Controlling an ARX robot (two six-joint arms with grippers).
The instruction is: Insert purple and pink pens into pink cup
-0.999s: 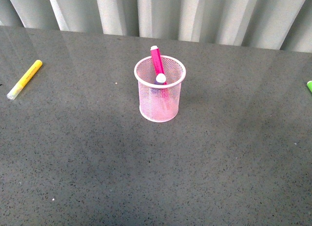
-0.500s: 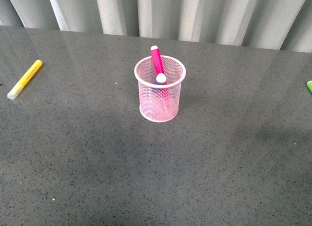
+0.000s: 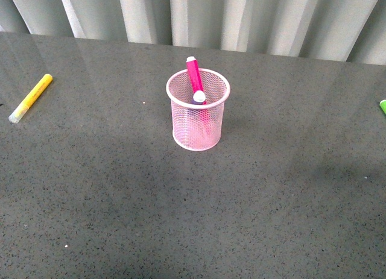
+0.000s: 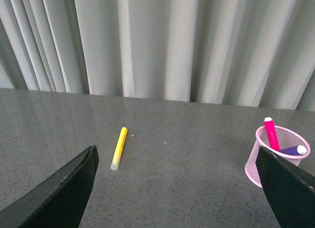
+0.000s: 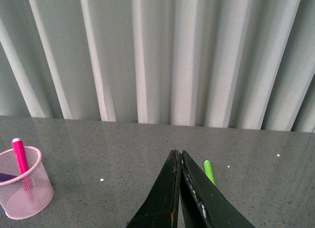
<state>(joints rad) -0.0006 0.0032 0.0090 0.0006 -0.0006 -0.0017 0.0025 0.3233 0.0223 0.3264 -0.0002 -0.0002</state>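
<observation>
Both pens, pink pen (image 3: 194, 75) and purple pen (image 3: 198, 98), are sitting inside the pink cup (image 3: 198, 123), task looking finished, left gripper (image 4: 179, 186) spread empty, right gripper (image 5: 179, 193) pinched closed on nothing.

1. A dark grey speckled table (image 3: 120, 200) fills the front view, its surface smooth and faintly glossy.
2. Soft pale streaks of light lie across the tabletop, brightest toward the far edge, where the curtain is dimly reflected.
3. Behind the table hangs a pale grey-white curtain (image 3: 241, 17), falling in long vertical folds.
4. The wrist views show the same curtain (image 4: 162, 46) reaching right down to the table's far edge, with darker shadow in the deeper pleats.
5. The light is even and diffuse, with no hard shadows anywhere.
</observation>
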